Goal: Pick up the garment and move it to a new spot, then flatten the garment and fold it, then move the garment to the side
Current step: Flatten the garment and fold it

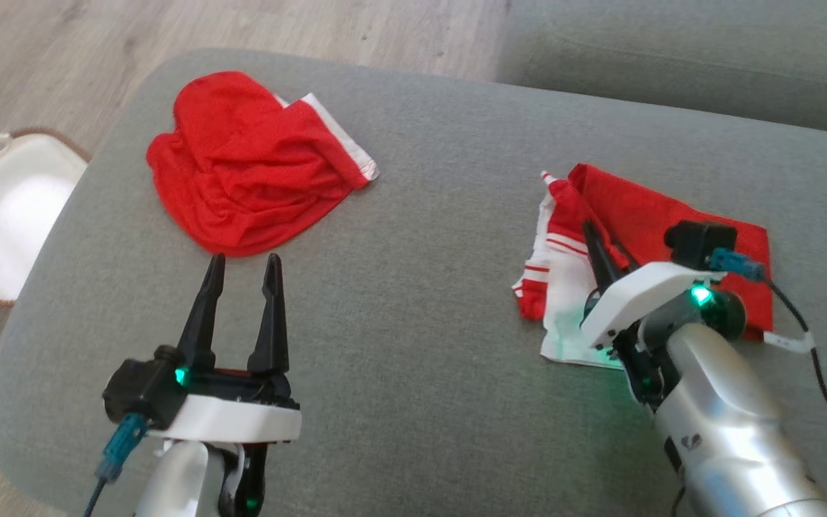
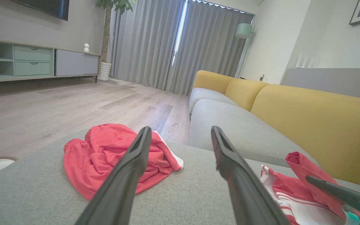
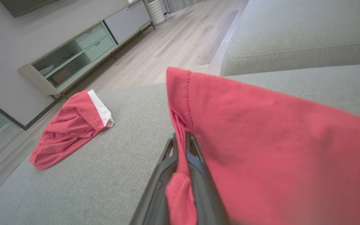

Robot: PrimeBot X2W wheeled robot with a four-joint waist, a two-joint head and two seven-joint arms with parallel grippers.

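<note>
claws first: the right claw (image 1: 589, 228) (image 3: 181, 136) is pressed together, pinching a fold of the red-and-white garment (image 1: 672, 215) (image 3: 261, 140) (image 2: 295, 187). in the right wrist view a strip of red cloth is squeezed between the two dark fingers (image 3: 198, 175), and a stitched hem rises from the tips. the left claw (image 1: 245, 260) (image 2: 180, 129) is spread wide and holds nothing. it hovers over the grey sofa seat (image 1: 421, 287) (image 2: 183, 187) (image 3: 120, 156), tips just short of the second red garment (image 1: 241, 172) (image 2: 105, 156) (image 3: 70, 125). can't tell if they touch it.

textures: the seat is a coarse woven grey fabric with rounded corners. the claw fingers are long, thin, matte black and taper to points. the pinched garment looks like thin, smooth knit, with one flat red panel and a white part with narrow red stripes bunched on the side toward the left claw.

the red-and-white garment sits on the right part of the seat, mostly lying down, with its pinched red edge lifted off the fabric. the second red garment is a crumpled, wrinkly heap with a white band along one edge, near the far left corner of the seat and well apart from the first.

also around: a white basket (image 1: 4, 208) on the wood floor (image 1: 169, 29) beside the seat, and yellow back cushions (image 2: 308, 118) further along the sofa.
</note>
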